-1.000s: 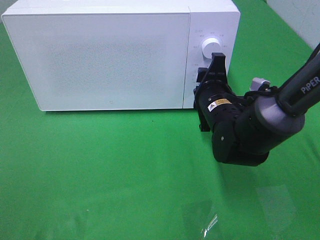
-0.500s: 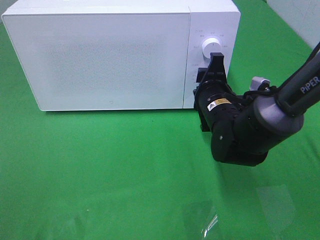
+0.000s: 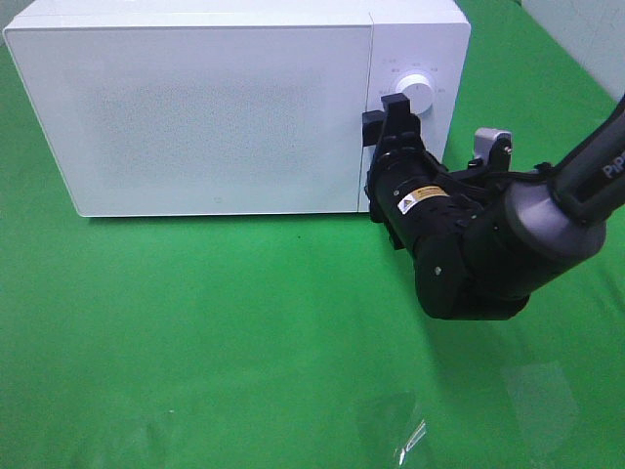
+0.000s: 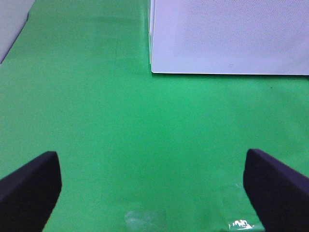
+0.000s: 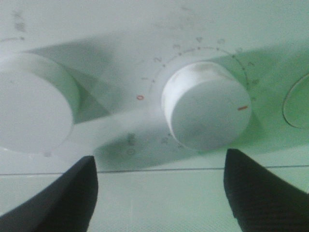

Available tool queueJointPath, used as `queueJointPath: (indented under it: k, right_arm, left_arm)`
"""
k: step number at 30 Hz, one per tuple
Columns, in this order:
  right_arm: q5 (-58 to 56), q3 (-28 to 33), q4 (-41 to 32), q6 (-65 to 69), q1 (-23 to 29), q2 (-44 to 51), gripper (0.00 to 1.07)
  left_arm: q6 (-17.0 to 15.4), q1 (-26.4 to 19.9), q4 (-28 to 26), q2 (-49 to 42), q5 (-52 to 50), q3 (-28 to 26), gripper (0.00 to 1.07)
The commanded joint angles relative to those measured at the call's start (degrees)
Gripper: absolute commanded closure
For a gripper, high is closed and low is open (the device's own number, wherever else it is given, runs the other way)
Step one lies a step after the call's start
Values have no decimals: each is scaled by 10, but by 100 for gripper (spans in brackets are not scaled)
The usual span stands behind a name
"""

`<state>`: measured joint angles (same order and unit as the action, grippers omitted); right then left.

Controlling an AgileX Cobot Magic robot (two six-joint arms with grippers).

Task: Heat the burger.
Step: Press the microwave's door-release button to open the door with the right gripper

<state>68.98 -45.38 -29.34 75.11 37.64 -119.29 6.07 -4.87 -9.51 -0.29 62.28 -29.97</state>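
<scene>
The right gripper [image 3: 383, 109] was close up against the front of the microwave [image 3: 215, 117]. It faced the control panel [image 3: 439, 49], just past the edge of the shut door [image 3: 195, 107]. Its jaws stood well apart and held nothing. In the right wrist view the two dark fingers [image 5: 63, 198] framed a stretch of bare panel. The dial [image 5: 207, 106] lay just ahead of them, nearer one finger than the other. As far as could be told, neither finger touched it. The dial's red mark [image 5: 243, 108] pointed to the far side from the red zero [image 5: 140, 97] on the scale around it. A second knob [image 5: 34, 101] sat beside the dial, out past one finger. The rim of a round button [image 5: 299, 101] showed out past the other finger.

The left gripper [image 4: 149, 159] hung over the green cloth [image 4: 120, 121] with its jaws wide and nothing between them. A lower corner of the microwave lay well ahead of it and straight in front. A glossy patch [image 4: 239, 223] on the cloth lay close by one of its fingers.

The burger showed in no view, near neither gripper, so where it lay could not be told.
</scene>
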Motion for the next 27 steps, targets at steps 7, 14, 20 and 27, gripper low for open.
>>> queueJointPath:
  k: [7, 14, 20, 27]
  right_arm:
    - [-100, 43, 60, -151, -2, 100, 35]
    - [-301, 43, 80, -354, -3, 184, 35]
    - [-399, 42, 85, -523, -3, 229, 35]
    - [-535, 41, 142, -653, -3, 276, 36]
  left_arm:
    - [1, -1, -5, -3, -9, 2, 13]
    - [1, -1, -5, -3, -9, 2, 13]
    - [1, -1, -5, -3, -9, 2, 13]
    - [1, -1, -5, -3, -9, 2, 13]
